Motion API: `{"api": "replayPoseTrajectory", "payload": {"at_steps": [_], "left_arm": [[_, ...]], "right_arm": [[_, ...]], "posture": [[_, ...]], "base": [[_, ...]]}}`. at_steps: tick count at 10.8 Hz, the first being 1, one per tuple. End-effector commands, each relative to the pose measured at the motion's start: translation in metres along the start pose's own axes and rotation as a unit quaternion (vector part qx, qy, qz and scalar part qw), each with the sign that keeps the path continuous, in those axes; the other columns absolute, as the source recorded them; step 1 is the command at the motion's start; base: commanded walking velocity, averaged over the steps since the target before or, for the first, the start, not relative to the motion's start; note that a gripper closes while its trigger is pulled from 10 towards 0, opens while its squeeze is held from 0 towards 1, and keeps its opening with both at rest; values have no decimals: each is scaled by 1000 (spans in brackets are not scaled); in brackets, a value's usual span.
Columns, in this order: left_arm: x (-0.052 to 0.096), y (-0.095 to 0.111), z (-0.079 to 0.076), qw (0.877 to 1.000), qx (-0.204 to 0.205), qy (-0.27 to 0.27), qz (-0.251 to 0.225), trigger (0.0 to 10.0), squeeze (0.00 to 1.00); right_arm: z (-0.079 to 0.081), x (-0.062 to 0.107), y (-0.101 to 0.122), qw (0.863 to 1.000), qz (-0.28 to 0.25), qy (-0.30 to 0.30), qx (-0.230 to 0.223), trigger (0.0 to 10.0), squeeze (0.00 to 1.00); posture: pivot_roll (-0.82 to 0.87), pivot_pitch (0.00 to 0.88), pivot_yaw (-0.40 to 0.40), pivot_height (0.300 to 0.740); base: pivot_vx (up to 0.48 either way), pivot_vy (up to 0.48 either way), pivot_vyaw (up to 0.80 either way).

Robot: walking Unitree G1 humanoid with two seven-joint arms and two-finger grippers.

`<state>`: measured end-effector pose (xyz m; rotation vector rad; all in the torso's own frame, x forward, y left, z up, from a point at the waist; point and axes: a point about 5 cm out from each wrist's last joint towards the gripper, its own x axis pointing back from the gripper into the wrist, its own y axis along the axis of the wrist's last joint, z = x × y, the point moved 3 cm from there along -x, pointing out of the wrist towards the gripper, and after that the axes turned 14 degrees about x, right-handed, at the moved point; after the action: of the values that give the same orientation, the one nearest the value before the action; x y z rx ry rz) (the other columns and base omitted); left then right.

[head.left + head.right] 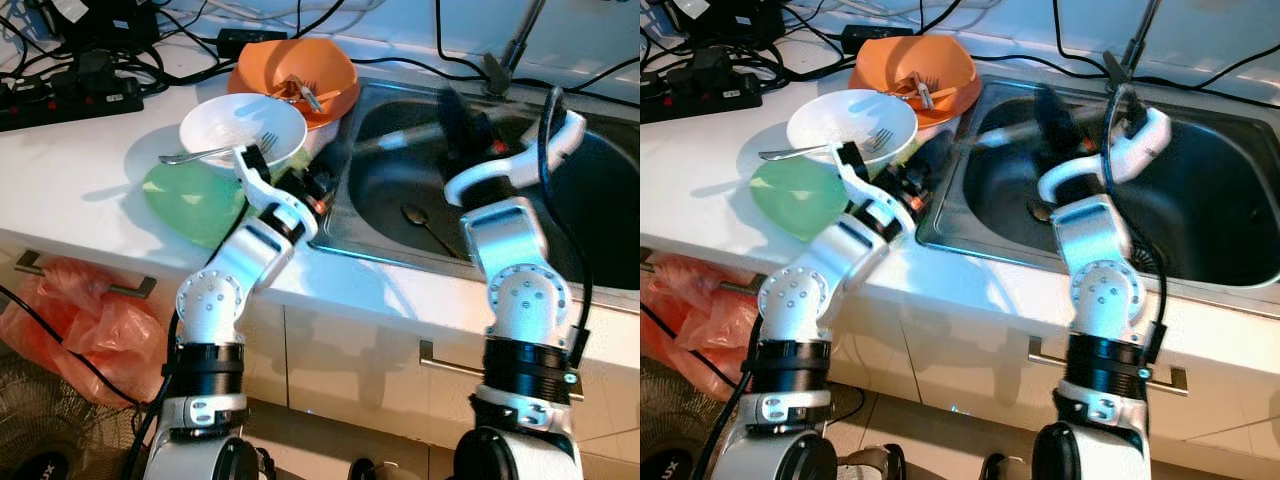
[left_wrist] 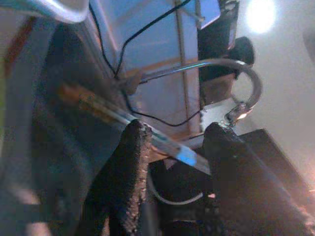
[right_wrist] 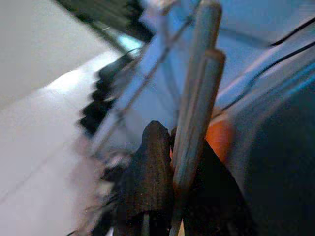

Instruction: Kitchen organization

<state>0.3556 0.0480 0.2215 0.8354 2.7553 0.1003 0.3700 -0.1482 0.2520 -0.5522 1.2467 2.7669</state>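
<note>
My right gripper (image 1: 452, 118) hangs blurred over the steel sink (image 1: 560, 215), shut on a pair of wooden chopsticks (image 3: 197, 98) that point left toward the orange bowl (image 1: 330, 70). My left gripper (image 1: 322, 182) lies at the sink's left rim with its fingers (image 2: 133, 147) apart and nothing between them. Beside it is a white bowl (image 1: 225, 125) with a fork (image 1: 205, 153) in it, partly over a green plate (image 1: 185, 200). The orange bowl holds some utensils (image 1: 300, 92). A spoon (image 1: 418, 217) lies on the sink bottom.
A power strip (image 1: 60, 100) and tangled black cables cover the counter's back left. The faucet (image 1: 515, 45) rises behind the sink. Below the counter are cabinet doors with handles (image 1: 130, 288) and a red plastic bag (image 1: 80, 320) hanging from a handle.
</note>
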Motion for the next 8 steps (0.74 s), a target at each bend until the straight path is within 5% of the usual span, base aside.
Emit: {"api": "replayPoseTrajectory", "payload": {"at_steps": [1, 3, 4, 5, 6, 7, 8], "left_arm": [[-3, -10, -7, 999, -33, -6, 16, 10000, 1000], [0, -13, -17, 992, -120, -11, 41, 10000, 1000], [4, -12, -15, 981, -190, 3, 44, 10000, 1000], [6, -11, -14, 955, -292, 9, 47, 10000, 1000], [7, -13, -13, 940, -335, 12, 55, 10000, 1000], [8, -13, -7, 918, -390, 25, 66, 10000, 1000], [9, -13, -3, 905, -419, 30, 75, 10000, 1000]], "right_arm": [[-8, 0, 8, 999, -15, -26, 26, 0, 0], [-26, -2, 23, 992, -36, -75, 95, 0, 0], [-36, -2, 31, 982, -39, -93, 161, 1961, 0], [-46, -2, 28, 962, -16, -99, 255, 3490, 0], [-51, -2, 24, 942, 4, -98, 322, 10000, 0], [-57, -1, 10, 901, 45, -78, 425, 10000, 0], [-58, 0, -1, 883, 67, -56, 462, 10000, 0]], "posture": [[75, 128, -12, 740], [76, 128, -15, 740], [80, 128, -16, 740], [82, 129, -17, 740], [84, 129, -17, 740], [84, 128, -17, 740], [84, 128, -17, 740]], "base": [[0, 0, 0], [0, 0, 0], [0, 0, 0], [0, 0, 0], [0, 0, 0], [0, 0, 0], [0, 0, 0]]}}
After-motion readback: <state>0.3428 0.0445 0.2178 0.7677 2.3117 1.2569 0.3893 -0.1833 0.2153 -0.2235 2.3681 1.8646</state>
